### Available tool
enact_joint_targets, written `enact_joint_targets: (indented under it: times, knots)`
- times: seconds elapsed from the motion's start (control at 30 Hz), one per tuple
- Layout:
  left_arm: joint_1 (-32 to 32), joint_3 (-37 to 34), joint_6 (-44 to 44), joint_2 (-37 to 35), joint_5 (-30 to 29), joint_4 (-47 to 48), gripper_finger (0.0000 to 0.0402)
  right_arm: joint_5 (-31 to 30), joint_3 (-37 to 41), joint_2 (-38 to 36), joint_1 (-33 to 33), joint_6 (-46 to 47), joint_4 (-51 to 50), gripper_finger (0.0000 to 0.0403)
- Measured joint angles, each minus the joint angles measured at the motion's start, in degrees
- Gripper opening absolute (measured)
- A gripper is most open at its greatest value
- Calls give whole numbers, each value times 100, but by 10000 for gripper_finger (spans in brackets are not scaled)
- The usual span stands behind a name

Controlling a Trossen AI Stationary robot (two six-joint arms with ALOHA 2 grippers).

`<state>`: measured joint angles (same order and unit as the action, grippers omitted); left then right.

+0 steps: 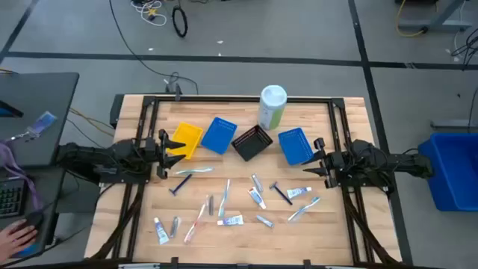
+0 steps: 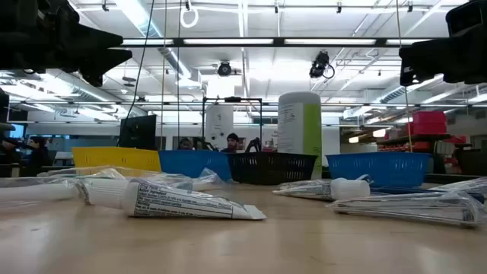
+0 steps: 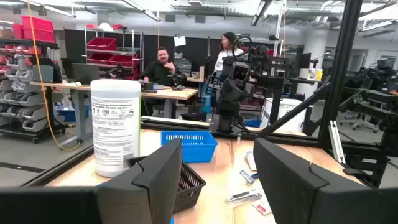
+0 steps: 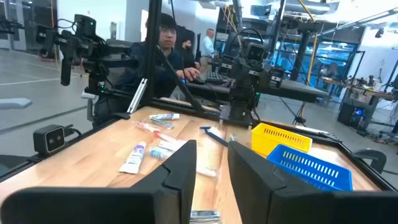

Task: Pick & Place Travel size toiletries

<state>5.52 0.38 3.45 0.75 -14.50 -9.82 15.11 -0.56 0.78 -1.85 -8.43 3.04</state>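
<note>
Across bench (image 1: 343, 232) toiletries (image 1: 231, 220) lie scattered; left hand (image 1: 166, 146) and right hand (image 1: 314, 163) both spread, empty, at opposite edges

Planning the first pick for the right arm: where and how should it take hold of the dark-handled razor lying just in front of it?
Grip the dark-handled razor mid-handle, coming straight down from above. It lies flat on the table, running diagonally, so turn the wrist until the fingers close across the slim handle. The toothpaste tube lies close beside it, so stay on the handle's middle. The right gripper is open and nearest.
</note>
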Motion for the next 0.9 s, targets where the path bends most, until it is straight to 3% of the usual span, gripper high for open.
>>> enact_joint_targets:
  times: [0.9]
  knots:
    - [-1, 0, -1, -1, -1, 0, 208, 0, 0, 0, 0, -2, -1, 101]
